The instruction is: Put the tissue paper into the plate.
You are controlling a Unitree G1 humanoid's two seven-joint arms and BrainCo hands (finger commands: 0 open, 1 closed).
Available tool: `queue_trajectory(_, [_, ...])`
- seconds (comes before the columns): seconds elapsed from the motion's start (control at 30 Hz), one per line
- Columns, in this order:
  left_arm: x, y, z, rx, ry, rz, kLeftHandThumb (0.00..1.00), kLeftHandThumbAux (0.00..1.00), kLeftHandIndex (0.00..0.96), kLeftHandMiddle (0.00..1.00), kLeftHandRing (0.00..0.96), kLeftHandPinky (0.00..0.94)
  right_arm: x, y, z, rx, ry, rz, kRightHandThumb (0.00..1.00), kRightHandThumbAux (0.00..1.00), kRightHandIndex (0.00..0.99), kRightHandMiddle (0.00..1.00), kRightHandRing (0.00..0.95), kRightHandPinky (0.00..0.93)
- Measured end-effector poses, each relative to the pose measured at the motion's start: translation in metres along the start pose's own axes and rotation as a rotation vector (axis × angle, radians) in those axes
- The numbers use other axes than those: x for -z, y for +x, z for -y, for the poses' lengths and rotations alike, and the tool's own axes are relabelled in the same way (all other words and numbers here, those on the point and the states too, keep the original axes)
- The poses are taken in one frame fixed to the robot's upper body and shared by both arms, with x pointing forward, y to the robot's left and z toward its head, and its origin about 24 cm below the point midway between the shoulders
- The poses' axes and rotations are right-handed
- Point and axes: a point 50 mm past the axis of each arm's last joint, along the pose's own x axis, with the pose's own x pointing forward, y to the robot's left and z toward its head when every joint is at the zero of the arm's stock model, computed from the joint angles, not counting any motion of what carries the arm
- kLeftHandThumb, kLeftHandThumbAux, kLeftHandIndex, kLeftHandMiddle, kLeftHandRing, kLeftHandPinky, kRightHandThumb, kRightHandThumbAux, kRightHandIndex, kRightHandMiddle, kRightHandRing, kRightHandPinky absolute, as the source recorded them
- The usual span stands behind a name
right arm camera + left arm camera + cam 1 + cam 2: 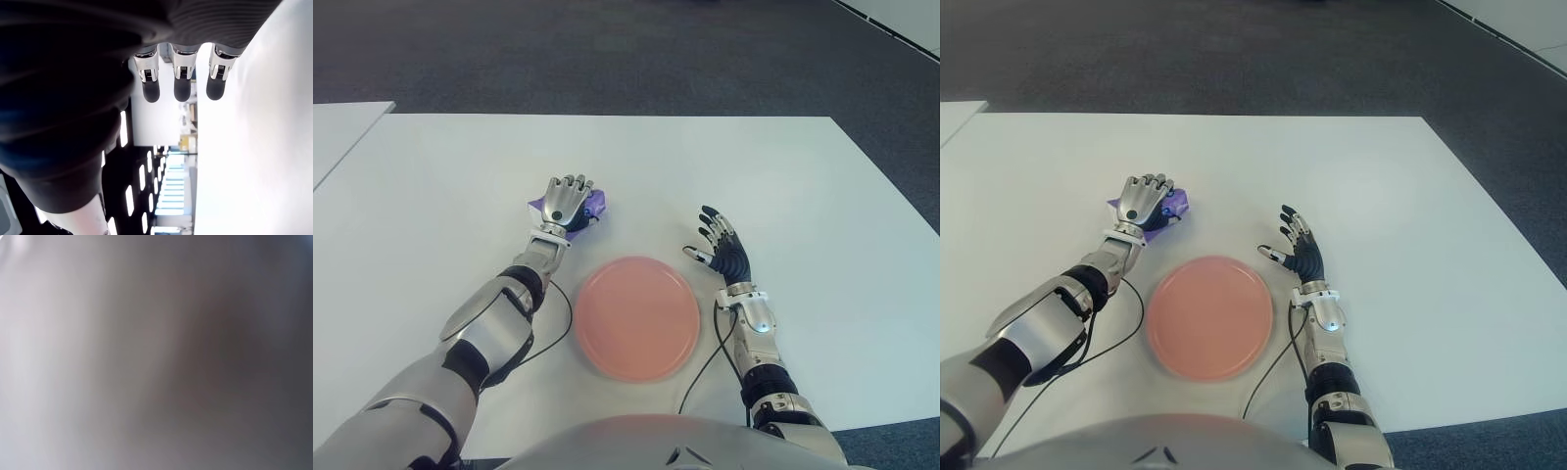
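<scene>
A purple tissue paper pack (pixel 598 205) lies on the white table (pixel 783 176), just beyond the left rim of a round pink plate (pixel 636 316). My left hand (pixel 566 201) sits on top of the pack with its fingers curled down over the far edge, so only the purple edges show. The left wrist view is a grey blur and shows nothing of the grasp. My right hand (pixel 720 245) shows to the right of the plate, fingers spread and holding nothing; its fingertips (pixel 181 83) hang free in the right wrist view.
A second white table (pixel 337 127) stands at the far left across a narrow gap. Dark carpet (pixel 607 49) lies beyond the table's far edge. Black cables run from both wrists past the plate toward my body.
</scene>
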Motion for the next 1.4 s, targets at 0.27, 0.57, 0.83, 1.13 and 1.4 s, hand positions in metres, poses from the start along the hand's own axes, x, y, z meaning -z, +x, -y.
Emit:
queue_trajectory(0.27, [0.009, 0.009, -0.010, -0.073, -0.068, -0.063, 0.852, 0.667, 0.401, 0.548, 0.814, 0.797, -0.001, 0.001, 0.000, 0.004, 0.003, 0.007, 0.129, 0.888, 0.123, 0.093, 0.068, 0.088])
queue_trajectory(0.57, [0.016, 0.033, -0.041, -0.287, -0.124, -0.083, 0.851, 0.667, 0.400, 0.546, 0.812, 0.790, 0.000, 0.005, 0.000, -0.001, 0.014, 0.002, 0.131, 0.889, 0.124, 0.095, 0.069, 0.091])
queue_trajectory(0.83, [0.013, 0.048, -0.063, -0.440, -0.155, -0.061, 0.852, 0.667, 0.402, 0.547, 0.813, 0.806, 0.000, 0.007, 0.000, 0.004, 0.020, 0.001, 0.131, 0.890, 0.125, 0.095, 0.070, 0.092])
queue_trajectory(1.13, [0.013, 0.061, -0.092, -0.648, -0.192, -0.021, 0.851, 0.666, 0.405, 0.540, 0.807, 0.825, 0.000, 0.008, 0.000, 0.013, 0.027, 0.003, 0.146, 0.891, 0.131, 0.099, 0.073, 0.090])
queue_trajectory(1.4, [0.015, 0.069, -0.130, -0.918, -0.273, 0.024, 0.850, 0.667, 0.403, 0.540, 0.825, 0.835, 0.000, 0.008, 0.000, 0.019, 0.028, 0.002, 0.157, 0.885, 0.128, 0.094, 0.068, 0.078])
